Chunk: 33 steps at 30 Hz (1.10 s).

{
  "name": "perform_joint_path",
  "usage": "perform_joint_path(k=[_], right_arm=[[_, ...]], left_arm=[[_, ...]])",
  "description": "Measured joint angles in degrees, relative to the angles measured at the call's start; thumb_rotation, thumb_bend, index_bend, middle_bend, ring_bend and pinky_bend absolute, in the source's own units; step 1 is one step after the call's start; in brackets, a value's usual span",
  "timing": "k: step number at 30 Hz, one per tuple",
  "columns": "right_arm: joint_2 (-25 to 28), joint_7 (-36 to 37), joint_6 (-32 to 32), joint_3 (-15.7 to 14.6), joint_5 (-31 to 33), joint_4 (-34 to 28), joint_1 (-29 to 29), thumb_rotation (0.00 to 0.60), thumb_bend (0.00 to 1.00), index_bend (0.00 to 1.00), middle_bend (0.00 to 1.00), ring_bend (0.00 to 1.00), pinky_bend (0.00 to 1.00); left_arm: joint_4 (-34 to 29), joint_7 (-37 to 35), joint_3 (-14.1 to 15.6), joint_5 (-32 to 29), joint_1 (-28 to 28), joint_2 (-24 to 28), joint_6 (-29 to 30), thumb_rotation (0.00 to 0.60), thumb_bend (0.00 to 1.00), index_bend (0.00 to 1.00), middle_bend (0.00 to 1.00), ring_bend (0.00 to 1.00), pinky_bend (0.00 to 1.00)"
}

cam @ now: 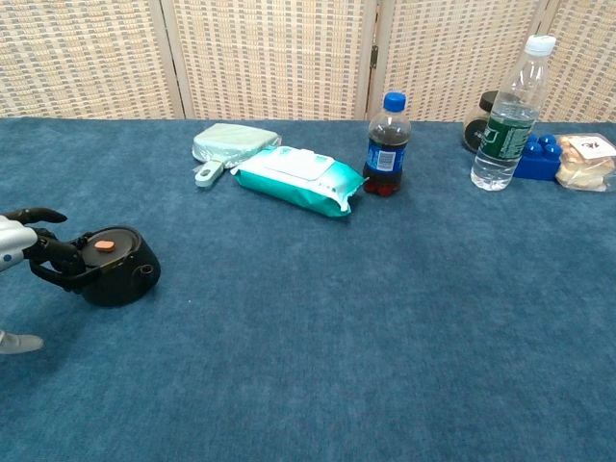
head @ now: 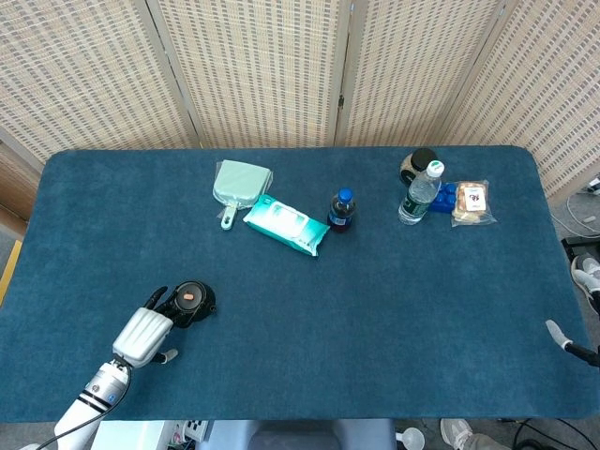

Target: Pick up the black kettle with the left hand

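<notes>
The black kettle, squat with an orange spot on its lid, stands on the blue table cloth at the near left. My left hand is just to its left, and its dark fingers curl around the kettle's handle. The thumb sticks out apart, low over the cloth. The kettle rests on the table. My right hand only shows at the right edge of the head view, off the table, with its digits apart and nothing between them.
At the back lie a pale green dustpan, a teal wipes pack, a small dark soda bottle, a water bottle, a dark jar, blue blocks and a snack bag.
</notes>
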Motion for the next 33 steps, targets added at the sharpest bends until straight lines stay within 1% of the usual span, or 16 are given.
perform_joint_path(k=[15,18,22,25,33], right_arm=[[-0.2,0.9,-0.1,-0.1,0.4,0.7,-0.5,0.600,0.20,0.20,0.28,0.14,0.16],[-0.3,1.0,-0.1,-0.1,0.4,0.9,-0.5,0.600,0.20,0.20,0.28,0.14,0.16],[-0.4,1.2,-0.1,0.0,0.5,1.2,-0.5,0.600,0.20,0.20,0.28,0.14,0.16],[-0.4,1.3,-0.2,0.1,0.5,1.3,-0.5,0.600,0.20,0.20,0.28,0.14,0.16],[-0.5,1.4,-0.6,0.2,0.7,1.6,-0.4,0.600,0.20,0.20,0.28,0.14,0.16]], left_arm=[[-0.1,0.9,0.3,-0.8,-1.1,-1.3,-2.5,0.600,0.13,0.48,0.48,0.36,0.03],[-0.1,0.7,0.2,-0.8,-1.2,-1.5,-2.6,0.600,0.13,0.53,0.53,0.39,0.03],[0.2,0.2,0.1,-0.9,-1.4,-1.8,-2.7,0.600,0.13,0.62,0.63,0.47,0.03],[0.4,-0.1,-0.1,-1.1,-1.6,-2.1,-2.8,0.600,0.13,0.67,0.69,0.53,0.03],[-0.3,-0.6,-0.7,-1.8,-2.4,-2.3,-3.6,0.600,0.11,0.78,0.83,0.66,0.02]])
